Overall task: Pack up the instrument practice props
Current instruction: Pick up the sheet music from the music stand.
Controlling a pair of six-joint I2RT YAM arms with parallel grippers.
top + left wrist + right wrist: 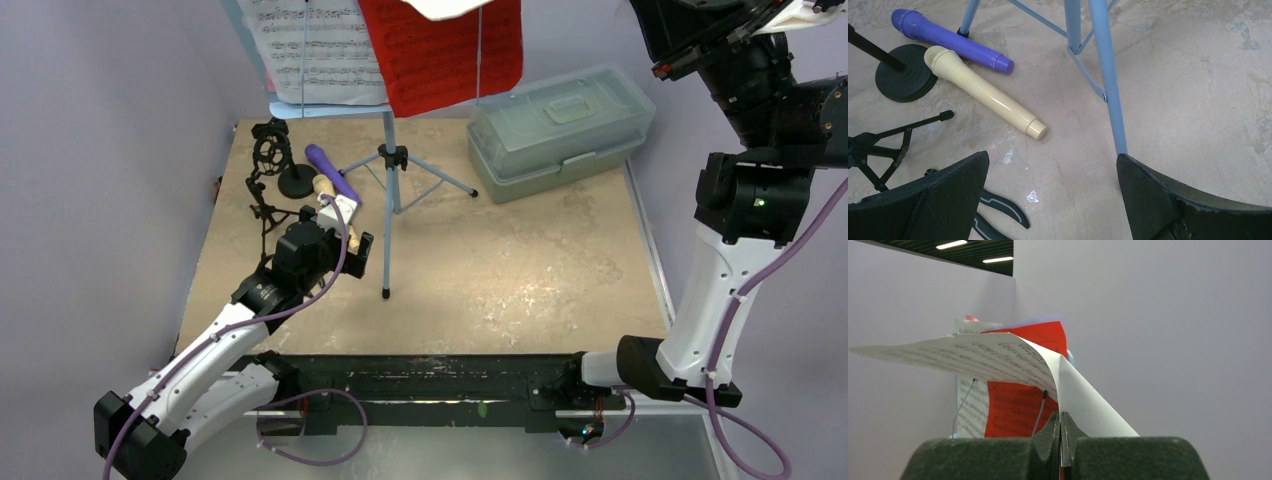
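Aloft, right hand (1061, 427) pinches white page (973, 352).

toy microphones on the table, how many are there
2. The purple microphone lies beside the round-base holder; the tan microphone lies alongside it, nearer the left gripper. None seems hidden.

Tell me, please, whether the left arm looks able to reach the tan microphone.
Probably yes: the open left gripper hangs near the tan microphone, bare table between them; the blue stand leg sits aside.
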